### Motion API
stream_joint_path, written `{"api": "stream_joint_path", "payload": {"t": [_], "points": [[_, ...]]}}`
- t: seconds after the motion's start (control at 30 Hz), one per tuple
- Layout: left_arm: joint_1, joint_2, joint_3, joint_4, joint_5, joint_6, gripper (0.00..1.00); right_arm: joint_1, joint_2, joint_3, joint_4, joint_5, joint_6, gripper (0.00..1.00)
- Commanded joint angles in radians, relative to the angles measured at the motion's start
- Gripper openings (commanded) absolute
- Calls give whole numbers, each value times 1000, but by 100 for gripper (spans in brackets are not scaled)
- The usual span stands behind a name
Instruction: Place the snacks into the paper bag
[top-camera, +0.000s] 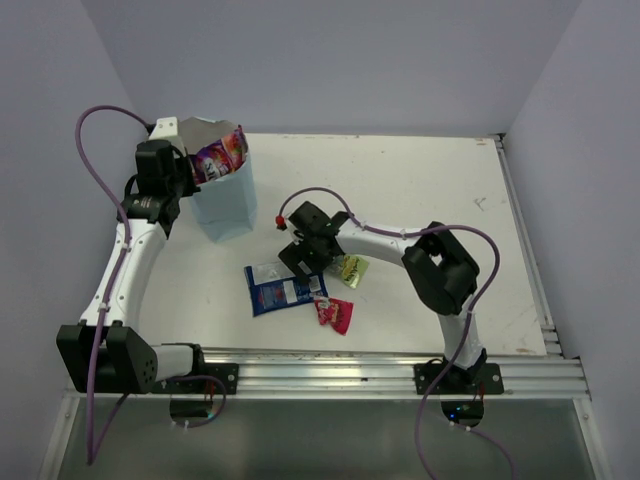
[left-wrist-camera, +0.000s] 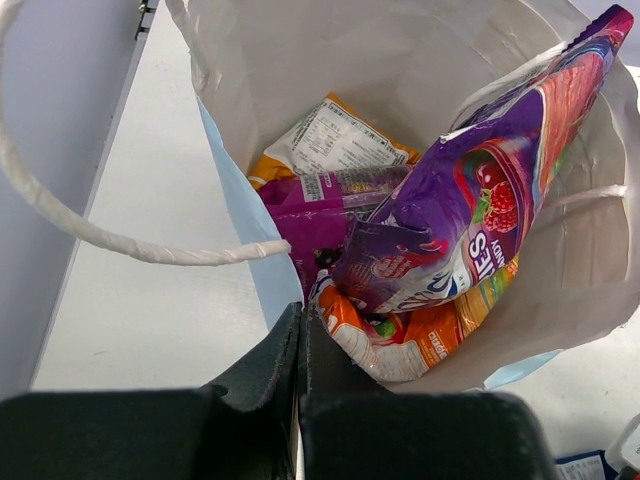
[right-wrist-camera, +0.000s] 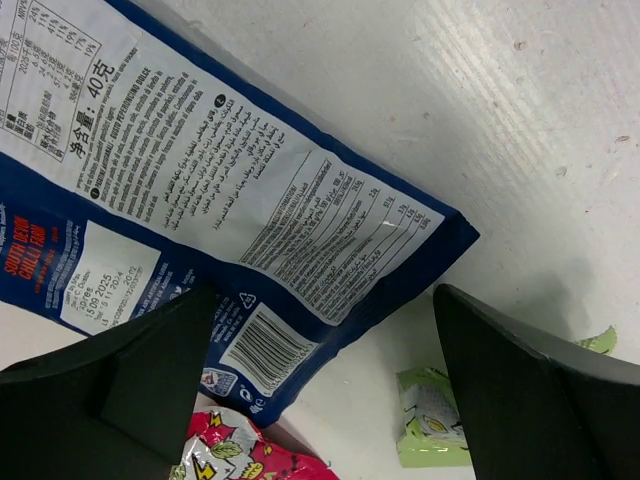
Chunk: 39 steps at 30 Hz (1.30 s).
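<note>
The pale blue-white paper bag (top-camera: 224, 205) stands at the back left. In the left wrist view the bag (left-wrist-camera: 400, 60) holds purple packets (left-wrist-camera: 470, 220), an orange packet (left-wrist-camera: 330, 135) and an orange-and-white packet (left-wrist-camera: 400, 345). My left gripper (left-wrist-camera: 300, 320) is shut on the bag's near rim. My right gripper (top-camera: 308, 262) is open, low over the right end of the blue-and-white packet (top-camera: 280, 290), which fills the right wrist view (right-wrist-camera: 200, 200). The red packet (top-camera: 335, 314) and green-yellow packet (top-camera: 352, 268) lie beside it; the right wrist view also shows the red packet (right-wrist-camera: 240, 450) and the green-yellow one (right-wrist-camera: 430, 425).
Grey walls enclose the white table (top-camera: 420, 190) at the back and sides. An aluminium rail (top-camera: 340, 370) runs along the near edge, with another rail at the right edge. A twisted paper handle (left-wrist-camera: 110, 235) of the bag loops out to the left.
</note>
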Motion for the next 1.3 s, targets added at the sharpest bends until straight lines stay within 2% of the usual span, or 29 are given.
{"api": "stream_joint_path", "payload": {"t": [0.0,0.07,0.1,0.17,0.2,0.23,0.3,0.33,0.47,0.57,0.63,0.67,0.73,0.77,0.8,0.87,0.93,1.0,1.07,1.13,1.17,1.27], "points": [[-2,-5,44,0,-11,2,0,-3,14,-20,2,-13,-19,93],[-2,-3,44,-5,-16,2,0,-3,34,-39,7,-35,-15,88],[-2,-3,43,-5,-16,1,0,-1,45,-53,-1,-39,-15,75],[-2,0,40,-6,-14,-5,0,1,65,-62,-14,-41,-10,57],[-2,1,41,-7,-13,-7,0,-1,77,-74,-21,-41,-10,40],[-2,0,41,-7,-13,-8,0,0,77,-80,-24,-40,-10,32],[-3,0,40,-7,-14,-10,0,1,68,-85,-31,-21,-10,5],[-2,0,38,-5,-16,-11,0,1,60,-83,-36,-7,-10,0],[-2,0,39,0,-16,-18,0,-1,8,-10,-100,68,-19,0],[-3,-6,43,9,-17,-16,0,-3,-34,165,-180,251,0,0],[-2,-10,44,9,-20,-11,0,-7,-17,396,-270,412,-9,0],[-2,-11,43,7,-20,-10,0,-9,5,579,-319,463,-16,0],[-3,-13,41,9,-19,-7,0,-10,67,766,-350,594,-50,0],[-2,-16,41,12,-19,-5,0,-15,78,911,-351,617,-52,0],[-2,-17,41,13,-16,-4,0,-24,84,961,-337,663,-32,0],[-2,-17,44,12,-13,-1,0,-26,91,1051,-259,712,-22,0],[-2,-16,44,16,-8,2,0,-27,74,1041,-155,743,-19,0],[-2,-10,41,18,-1,2,0,-27,62,1004,9,720,-13,0],[-2,-5,43,18,6,2,0,-27,60,981,152,608,8,0],[-3,-3,43,18,9,2,0,-26,78,989,230,507,66,0],[-5,-2,43,20,9,4,0,-26,92,1030,282,400,108,0],[-5,-3,38,18,9,4,0,-26,155,1104,356,254,206,0]]}}
